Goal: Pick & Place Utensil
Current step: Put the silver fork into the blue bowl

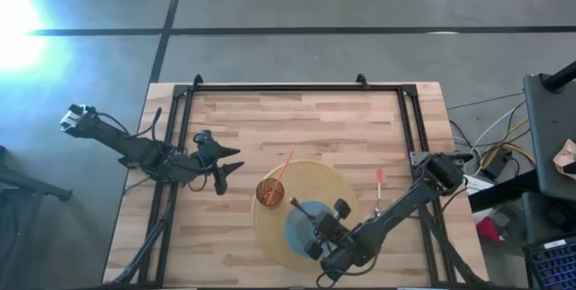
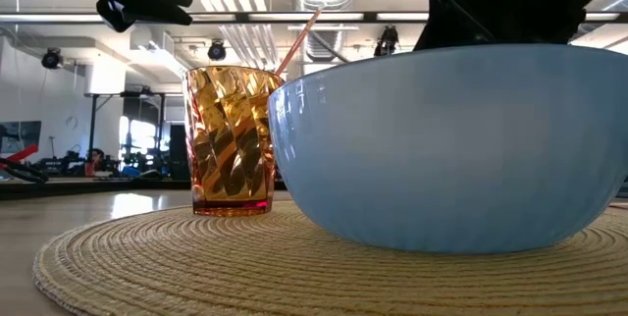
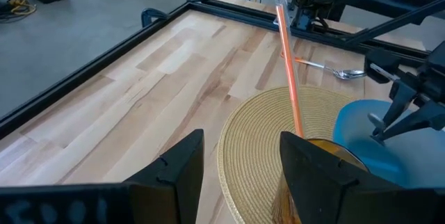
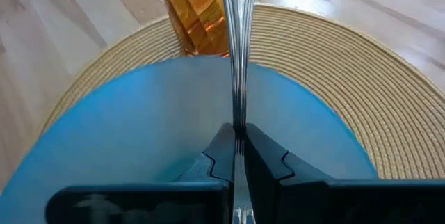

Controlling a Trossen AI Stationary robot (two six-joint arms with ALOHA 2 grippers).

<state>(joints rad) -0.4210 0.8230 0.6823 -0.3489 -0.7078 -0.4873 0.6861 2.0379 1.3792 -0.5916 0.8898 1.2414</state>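
A light-blue bowl (image 1: 301, 225) and an amber ribbed glass (image 1: 270, 192) holding an orange straw (image 3: 288, 78) stand on a round woven placemat (image 1: 337, 186). My right gripper (image 4: 238, 156) hovers over the bowl, shut on a silver utensil (image 4: 236, 50) that points toward the glass. My left gripper (image 3: 240, 175) is open, raised to the left of the glass, and touches nothing. A spoon with an orange handle (image 1: 379, 185) lies flat on the wood to the right of the mat. My right gripper pinches the silver utensil's grooved shaft (image 4: 237, 123) between its two fingers (image 4: 221, 156). The shaft runs forward along the fingers, over the bowl, toward the glass. It is lifted clear of the bowl. Its far end leaves the wrist view, and its near end, with fork tines, shows between the fingers at the bottom edge.
A black metal frame (image 1: 297, 87) borders the wooden table (image 1: 270, 128). Bare wood lies on the far half and on the left of the mat. In the low view the bowl (image 2: 451, 149) and glass (image 2: 231, 139) stand side by side, close together.
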